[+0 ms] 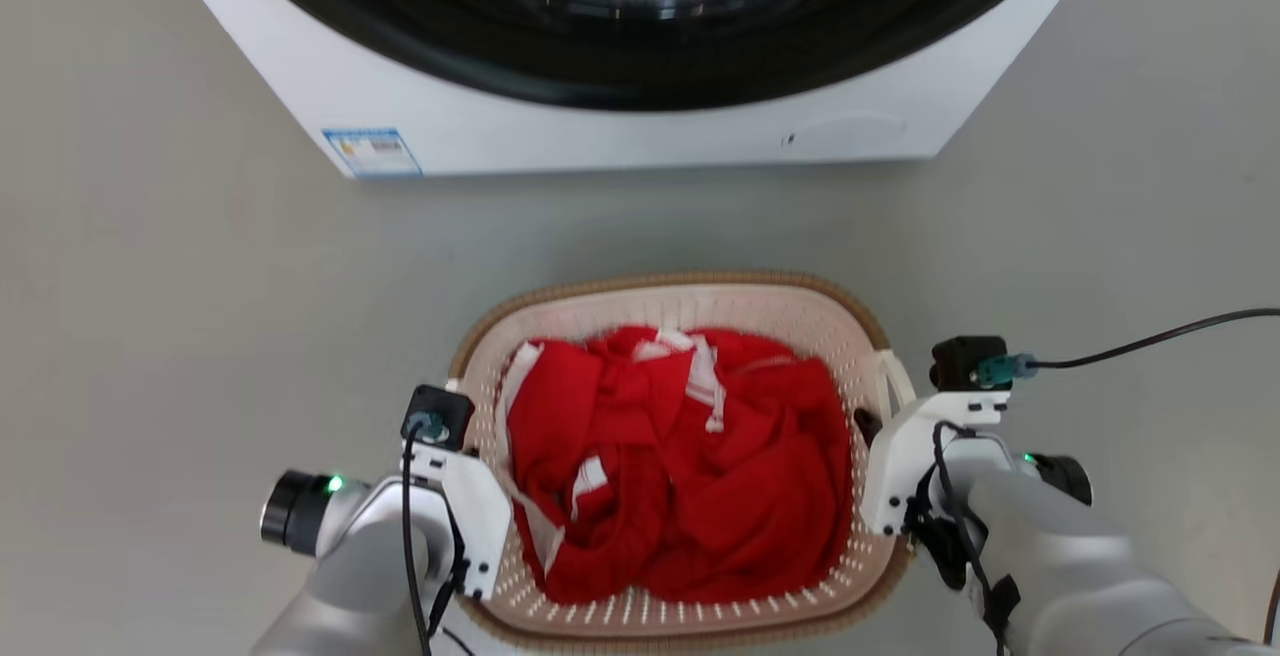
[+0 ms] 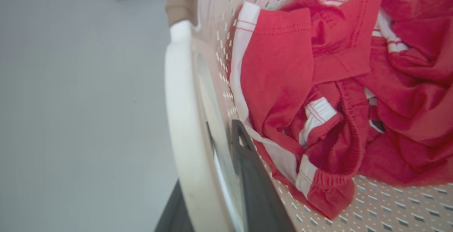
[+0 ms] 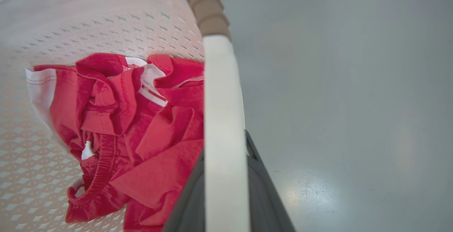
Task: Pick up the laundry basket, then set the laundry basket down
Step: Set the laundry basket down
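The laundry basket [image 1: 680, 283] stands upright, opening upward, in front of the washing machine [image 1: 620, 136] over the grey floor [image 1: 180, 316]. Contact with the floor cannot be determined. Its long axis appears to run left to right, parallel to the machine front.

The left gripper [image 2: 212, 168] is closed on the left handle [image 2: 184, 119]. The right gripper [image 3: 224, 147] is closed on the right handle [image 3: 223, 101]. On each, one of the fingers is on either side of the handle.

Red garments [image 1: 690, 466] lie inside.

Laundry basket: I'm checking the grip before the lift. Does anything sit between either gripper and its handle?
Nothing visible does. The left gripper has the laundry basket's left handle between its fingers, the right gripper the right handle. The red clothes lie inside, off both handles.
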